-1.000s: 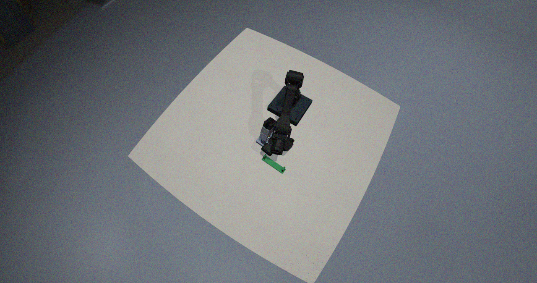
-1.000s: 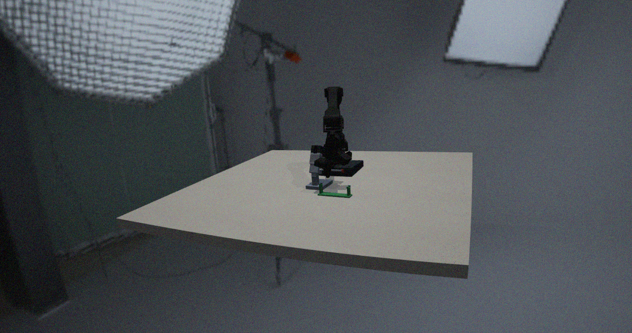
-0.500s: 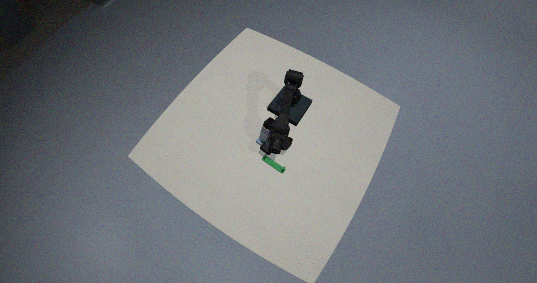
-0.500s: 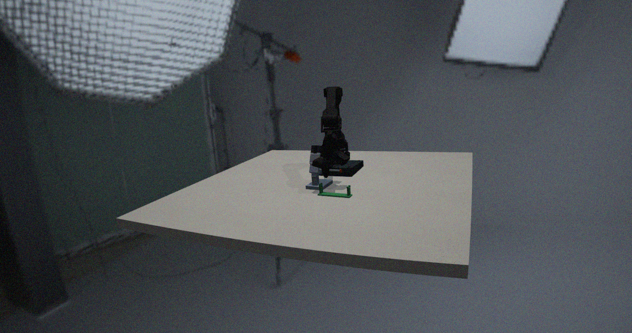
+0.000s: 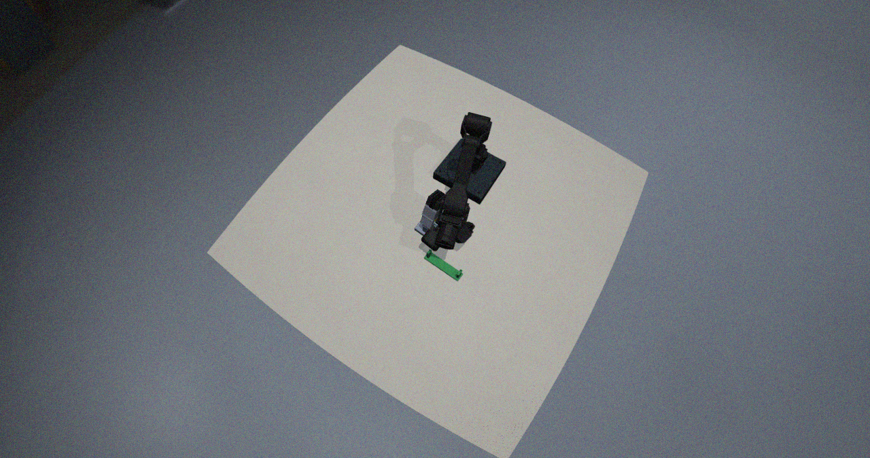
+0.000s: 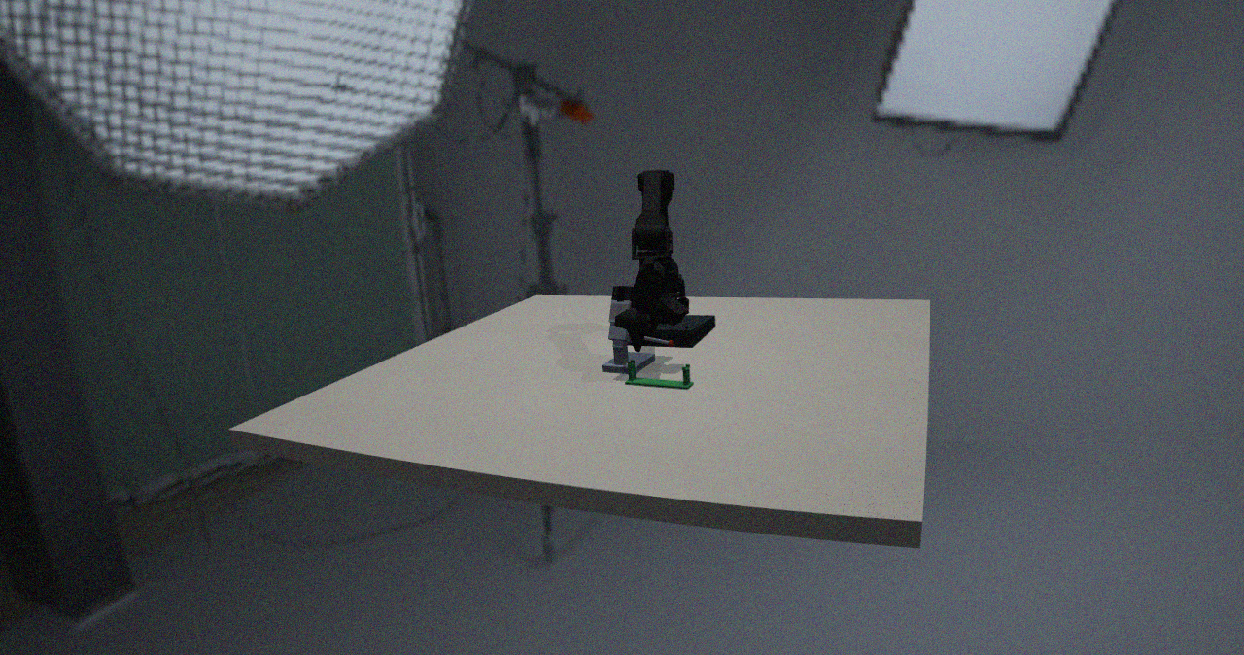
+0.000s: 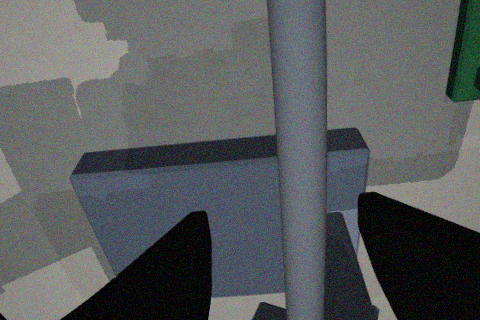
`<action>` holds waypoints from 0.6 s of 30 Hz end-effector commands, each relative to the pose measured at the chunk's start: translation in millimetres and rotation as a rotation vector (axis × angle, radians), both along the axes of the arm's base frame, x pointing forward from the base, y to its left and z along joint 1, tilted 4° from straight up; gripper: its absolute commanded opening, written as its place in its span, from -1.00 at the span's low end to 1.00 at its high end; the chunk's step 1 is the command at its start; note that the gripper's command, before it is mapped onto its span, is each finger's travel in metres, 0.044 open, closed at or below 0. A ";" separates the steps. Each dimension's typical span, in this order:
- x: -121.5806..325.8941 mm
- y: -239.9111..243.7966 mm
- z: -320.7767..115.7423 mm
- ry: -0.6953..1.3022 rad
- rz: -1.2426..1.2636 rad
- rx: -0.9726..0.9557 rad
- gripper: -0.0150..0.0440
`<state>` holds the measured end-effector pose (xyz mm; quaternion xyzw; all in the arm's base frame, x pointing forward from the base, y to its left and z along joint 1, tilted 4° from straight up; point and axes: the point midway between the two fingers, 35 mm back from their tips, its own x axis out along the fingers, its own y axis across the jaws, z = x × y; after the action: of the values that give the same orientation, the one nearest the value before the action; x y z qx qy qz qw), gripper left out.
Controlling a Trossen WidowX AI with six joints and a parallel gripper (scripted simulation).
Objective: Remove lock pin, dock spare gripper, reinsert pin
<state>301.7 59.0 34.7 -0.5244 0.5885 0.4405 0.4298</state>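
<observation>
The mount's blue-grey base (image 5: 419,230) (image 6: 639,361) (image 7: 165,220) stands on the table. A grey upright body rises from it, with the black top of the spare gripper (image 5: 436,198) (image 6: 621,293) above. The grey lock pin (image 6: 657,340) (image 7: 302,85) runs lengthwise through the middle of the wrist view; its red end shows in the exterior view. My gripper (image 6: 638,346) (image 7: 283,218) is open, with its dark fingers on either side of the pin and gaps on both sides. The arm hides the pin's entry into the socket, so its depth there is unclear.
A green cradle (image 5: 442,265) (image 6: 658,383) (image 7: 464,60) with two short posts lies beside the mount, near my gripper. The dark slab (image 5: 486,180) (image 6: 694,331) under the arm's base is behind the mount. The pale table (image 5: 365,309) (image 6: 522,442) carries everything.
</observation>
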 end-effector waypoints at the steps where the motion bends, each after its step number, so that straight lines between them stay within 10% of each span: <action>1: 0.1 3.7 4.4 -0.001 -0.001 0.000 0.19; 18: 4.3 26.1 37.3 0.000 0.002 -0.006 0.19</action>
<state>306.0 80.7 67.7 -0.5269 0.5889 0.4385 0.4281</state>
